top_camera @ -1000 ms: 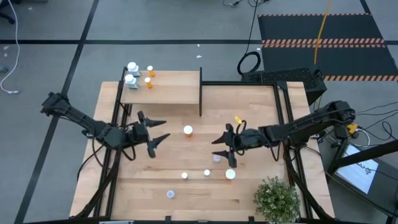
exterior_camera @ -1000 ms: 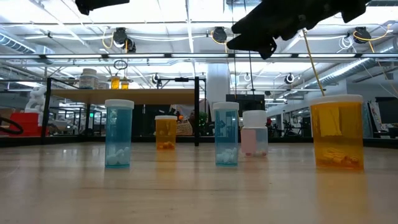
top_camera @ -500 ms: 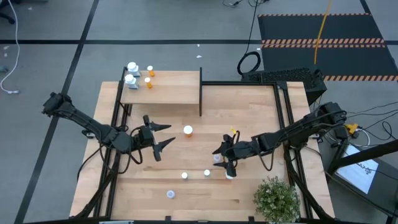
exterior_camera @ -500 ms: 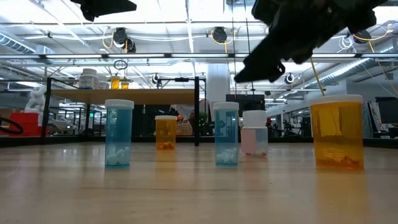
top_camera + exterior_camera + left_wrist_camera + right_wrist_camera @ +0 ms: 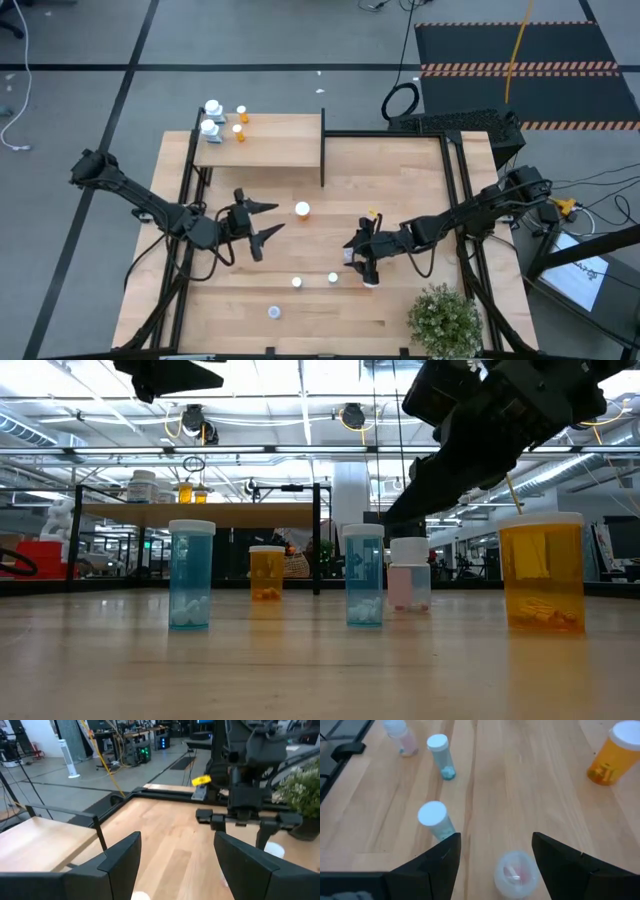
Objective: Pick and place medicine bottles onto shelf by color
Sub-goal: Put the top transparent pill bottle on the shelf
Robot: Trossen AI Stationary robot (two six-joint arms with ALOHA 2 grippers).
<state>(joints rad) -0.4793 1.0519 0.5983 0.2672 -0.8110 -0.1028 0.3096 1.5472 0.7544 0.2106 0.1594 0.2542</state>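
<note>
Several medicine bottles stand upright on the table: a pale pinkish one (image 5: 516,872), two bluish ones (image 5: 435,817) (image 5: 440,750) and an orange one (image 5: 302,210). My right gripper (image 5: 496,842) is open just above the pinkish bottle (image 5: 408,575), one finger on either side of it, touching nothing. My left gripper (image 5: 272,218) hangs open in the air left of the orange bottle, with nothing between its fingers. The shelf (image 5: 265,150) at the far left carries several bottles (image 5: 212,118) at its left end.
A large orange bottle (image 5: 540,570) stands close beside my right gripper on the near side. One more bottle (image 5: 274,312) stands near the front edge. A green potted plant (image 5: 443,318) fills the near right corner. The shelf's open black frame stands at its right end.
My right gripper has come down and tipped further downward, sliding a little toward the table's near side until it is over the pinkish bottle. My left gripper has moved a little toward the table's right and sunk slightly. No bottle has moved.
</note>
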